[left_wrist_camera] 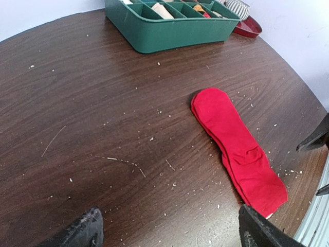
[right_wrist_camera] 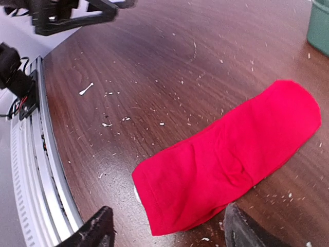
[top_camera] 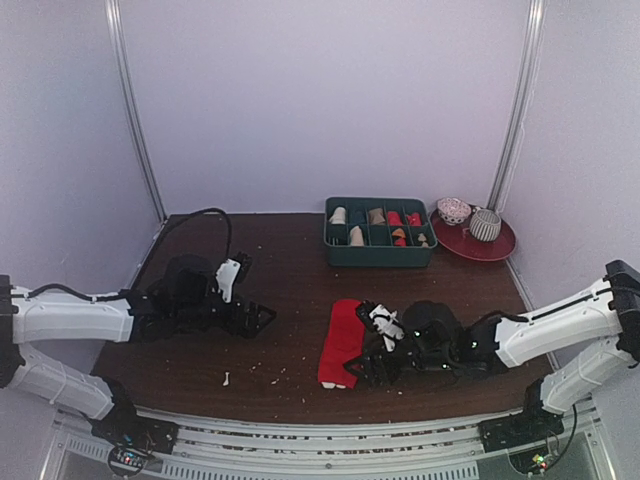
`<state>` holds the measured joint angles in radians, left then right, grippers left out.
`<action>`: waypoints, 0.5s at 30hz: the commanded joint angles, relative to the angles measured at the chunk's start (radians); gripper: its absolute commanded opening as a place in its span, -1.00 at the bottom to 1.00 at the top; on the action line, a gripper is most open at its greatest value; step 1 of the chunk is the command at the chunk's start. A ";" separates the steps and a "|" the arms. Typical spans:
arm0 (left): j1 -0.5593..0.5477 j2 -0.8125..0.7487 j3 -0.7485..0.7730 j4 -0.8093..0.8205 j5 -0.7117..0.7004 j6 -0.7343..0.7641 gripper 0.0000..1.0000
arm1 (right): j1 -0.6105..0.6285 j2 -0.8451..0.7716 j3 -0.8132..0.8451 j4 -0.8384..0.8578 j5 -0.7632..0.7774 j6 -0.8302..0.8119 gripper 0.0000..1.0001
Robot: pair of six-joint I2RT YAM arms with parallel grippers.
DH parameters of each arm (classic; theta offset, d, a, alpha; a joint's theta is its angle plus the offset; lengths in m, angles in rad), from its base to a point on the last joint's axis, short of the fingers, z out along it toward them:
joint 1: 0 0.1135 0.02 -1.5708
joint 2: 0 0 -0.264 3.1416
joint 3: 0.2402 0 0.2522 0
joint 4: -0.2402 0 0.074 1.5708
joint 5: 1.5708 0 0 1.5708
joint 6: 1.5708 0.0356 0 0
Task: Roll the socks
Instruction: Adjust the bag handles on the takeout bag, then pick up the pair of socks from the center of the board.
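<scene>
The plain red sock (top_camera: 342, 340) lies flat on the dark wooden table, toe toward the far side. It shows in the left wrist view (left_wrist_camera: 235, 149) and the right wrist view (right_wrist_camera: 231, 159), with a whitish bit at its near end. My right gripper (top_camera: 362, 354) is open and empty, its jaws (right_wrist_camera: 167, 234) low over the sock's near end. My left gripper (top_camera: 260, 318) is open and empty over bare table left of the sock (left_wrist_camera: 169, 236). The black argyle sock is out of view.
A green divided tray (top_camera: 380, 255) with small rolled bundles stands at the back. A red plate (top_camera: 478, 246) with two bowls is at the back right. Crumbs are scattered over the table (top_camera: 280, 290). A metal rail (top_camera: 300, 435) runs along the near edge.
</scene>
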<state>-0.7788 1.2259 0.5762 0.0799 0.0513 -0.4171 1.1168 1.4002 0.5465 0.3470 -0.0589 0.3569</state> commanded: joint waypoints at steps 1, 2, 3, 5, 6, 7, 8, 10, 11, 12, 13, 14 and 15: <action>0.004 0.032 -0.001 0.049 0.020 0.028 0.80 | 0.011 -0.017 -0.060 0.034 -0.068 -0.282 0.57; 0.004 0.037 -0.001 0.052 0.020 0.029 0.80 | 0.017 -0.011 -0.067 0.055 -0.093 -0.332 0.60; 0.004 0.044 0.001 0.055 0.019 0.030 0.80 | 0.024 -0.004 -0.070 0.069 -0.104 -0.392 0.60; 0.004 0.056 0.007 0.053 0.017 0.033 0.80 | 0.029 0.020 -0.067 0.090 -0.118 -0.467 0.61; 0.004 0.065 0.011 0.053 0.019 0.036 0.80 | 0.029 0.037 -0.062 0.096 -0.122 -0.502 0.62; 0.004 0.070 0.015 0.052 0.023 0.039 0.80 | 0.030 0.057 -0.051 0.096 -0.127 -0.530 0.62; 0.004 0.077 0.019 0.052 0.026 0.041 0.80 | 0.029 0.078 -0.036 0.093 -0.142 -0.562 0.62; 0.004 0.090 0.028 0.051 0.032 0.047 0.80 | 0.030 0.121 -0.006 0.082 -0.177 -0.606 0.60; 0.004 0.095 0.033 0.050 0.032 0.049 0.80 | 0.030 0.141 0.006 0.083 -0.196 -0.623 0.59; 0.004 0.099 0.037 0.047 0.029 0.050 0.80 | 0.031 0.160 0.013 0.083 -0.210 -0.635 0.59; 0.003 0.101 0.039 0.045 0.026 0.051 0.80 | 0.031 0.178 0.021 0.079 -0.217 -0.648 0.59; 0.004 0.102 0.040 0.047 0.024 0.051 0.80 | 0.030 0.196 0.028 0.073 -0.219 -0.658 0.58; 0.004 0.103 0.039 0.046 0.024 0.051 0.80 | 0.030 0.214 0.036 0.064 -0.219 -0.666 0.56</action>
<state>-0.7788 1.3205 0.5831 0.0814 0.0666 -0.3901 1.1416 1.5642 0.5407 0.4149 -0.2264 -0.2058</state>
